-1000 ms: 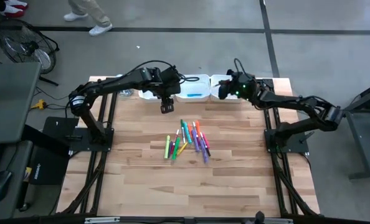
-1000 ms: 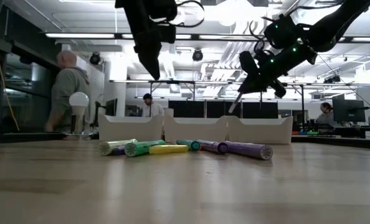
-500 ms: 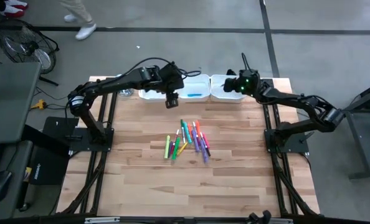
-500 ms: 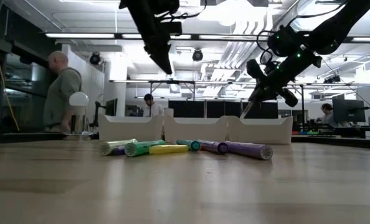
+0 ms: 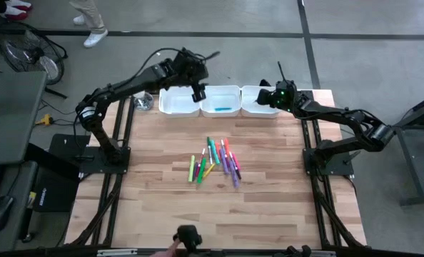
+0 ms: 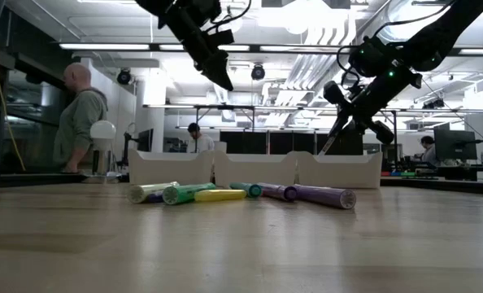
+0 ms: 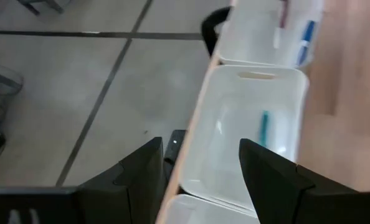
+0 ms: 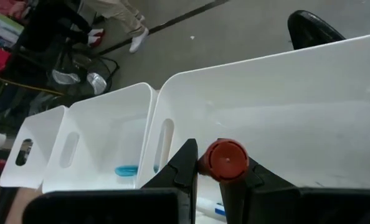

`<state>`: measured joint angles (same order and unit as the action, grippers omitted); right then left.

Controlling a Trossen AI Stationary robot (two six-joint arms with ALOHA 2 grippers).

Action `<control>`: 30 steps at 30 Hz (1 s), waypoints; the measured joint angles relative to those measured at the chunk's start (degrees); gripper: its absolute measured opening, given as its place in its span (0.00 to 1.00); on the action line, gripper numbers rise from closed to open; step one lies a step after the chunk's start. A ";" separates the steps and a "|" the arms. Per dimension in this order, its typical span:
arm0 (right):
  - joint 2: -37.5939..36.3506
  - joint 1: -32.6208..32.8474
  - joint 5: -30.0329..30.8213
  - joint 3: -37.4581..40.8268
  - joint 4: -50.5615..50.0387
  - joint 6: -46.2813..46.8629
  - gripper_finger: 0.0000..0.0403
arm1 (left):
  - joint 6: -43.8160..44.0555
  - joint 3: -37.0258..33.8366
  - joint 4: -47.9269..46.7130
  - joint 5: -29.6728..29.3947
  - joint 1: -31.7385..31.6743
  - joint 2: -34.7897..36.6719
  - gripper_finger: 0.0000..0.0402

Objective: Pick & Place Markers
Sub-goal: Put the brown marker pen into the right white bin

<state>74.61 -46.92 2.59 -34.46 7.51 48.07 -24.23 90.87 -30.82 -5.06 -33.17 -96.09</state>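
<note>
Several markers (image 5: pixel 213 160) in green, yellow, orange, pink and purple lie in a loose pile on the middle of the wooden table; they also show as a row of markers (image 6: pixel 241 194) in the low view. Three white trays (image 5: pixel 179 101) stand side by side along the far edge. My left gripper (image 5: pixel 198 92) hovers open above the left and middle trays (image 7: pixel 235 155), holding nothing. My right gripper (image 5: pixel 264 101) is over the right tray (image 8: pixel 309 106), shut on a red-orange marker (image 8: pixel 227 158). A teal marker (image 7: pixel 264 127) lies in the middle tray. My right gripper pinches the red-orange marker between its two fingers (image 8: pixel 184 163), which lie across it. Its round end (image 8: pixel 227 159) faces the wrist camera. The marker is lifted clear and slants down below the fingers (image 6: pixel 329 140) over the right tray.
The right tray also holds a blue marker (image 7: pixel 308 34). A person (image 6: pixel 79 114) stands beyond the table's far left. A hand with a dark object (image 5: pixel 187 237) shows at the near edge. Bare wood surrounds the pile.
My left gripper has risen and moved from the table in front of the trays toward the far edge, tipping as it went, and now hangs over the trays. My right gripper, still shut on the marker, has shifted a little toward the right over the right tray.
</note>
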 joint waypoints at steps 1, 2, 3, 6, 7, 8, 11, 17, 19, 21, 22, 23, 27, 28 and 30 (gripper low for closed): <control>0.00 0.00 -0.14 0.00 -0.01 -0.02 0.08 | 0.00 0.00 0.46 0.13 -0.55 0.00 0.52; 0.00 0.00 -0.26 0.00 -0.02 0.01 0.08 | 0.02 0.00 0.81 0.39 -1.08 0.00 0.52; 0.00 0.00 -0.41 0.00 -0.04 0.38 0.09 | 0.00 0.00 1.28 0.86 -1.51 0.00 0.52; 0.00 0.00 -0.37 0.00 -0.09 1.15 0.12 | 0.02 0.00 1.52 1.94 -2.47 0.00 0.52; 0.00 0.00 -0.31 0.00 -0.11 1.12 0.14 | 0.02 0.00 1.51 1.99 -2.58 0.00 0.52; 0.00 0.00 -0.27 0.00 -0.10 1.12 0.15 | 0.02 0.00 1.50 1.97 -2.55 0.00 0.52; 0.00 0.00 -0.17 0.00 -0.09 1.05 0.16 | -0.28 0.00 1.53 2.02 -2.44 0.00 0.51; 0.00 0.00 -0.69 0.00 -0.19 0.01 0.17 | -1.04 0.00 2.46 3.91 -2.44 -0.02 0.51; 0.00 0.00 -1.59 0.00 -0.28 -0.56 0.19 | -1.04 0.00 3.11 4.29 -2.44 -0.04 0.51; 0.00 0.00 -2.24 0.00 -0.35 -0.56 0.22 | -1.03 0.00 3.78 4.29 -2.44 -0.04 0.51; 0.00 0.00 -2.49 0.00 -0.35 -0.57 0.24 | -1.03 0.00 3.95 4.31 -2.44 -0.04 0.51; 0.00 0.00 -2.71 0.00 -0.35 -0.57 0.27 | -1.03 0.00 4.08 4.30 -2.44 -0.04 0.51; 0.00 0.00 -2.80 0.00 -0.35 -1.19 0.36 | -1.03 0.00 3.93 4.29 -2.44 -0.04 0.51; 0.00 0.00 -2.80 0.00 -0.35 -1.58 0.38 | -1.03 0.00 3.82 4.29 -2.44 -0.04 0.51; 0.00 0.00 -2.82 0.00 -0.35 -2.06 0.41 | -1.03 0.00 3.75 4.29 -2.44 -0.04 0.51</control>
<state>74.61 -46.92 -0.23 -34.46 7.16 46.01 -25.26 90.87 -27.07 -0.78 -35.62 -96.14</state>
